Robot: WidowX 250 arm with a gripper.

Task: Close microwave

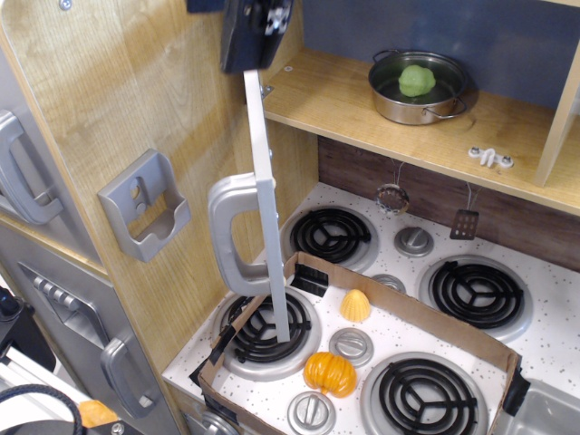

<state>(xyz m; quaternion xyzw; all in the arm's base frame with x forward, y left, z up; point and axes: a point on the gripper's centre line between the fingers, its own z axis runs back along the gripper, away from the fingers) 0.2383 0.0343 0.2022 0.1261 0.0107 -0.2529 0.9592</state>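
Note:
The microwave's door (269,227) stands wide open, seen edge-on as a thin white-grey slab, with its big silver D-handle (231,234) facing left. Its wooden compartment (344,100) lies open to the right and holds a steel pot (419,88) with a green ball (417,79) in it. My gripper (254,32) is a dark blurred shape at the top of the frame, right over the door's upper edge. I cannot tell whether its jaws are open or shut, or whether it touches the door.
A grey wall bracket (145,207) sits on the wooden side panel left of the door. Below is a toy stove (453,290) with a cardboard tray (399,313) holding a yellow piece (355,306) and an orange pumpkin (330,372). Grey doors with curved handles (23,172) stand at far left.

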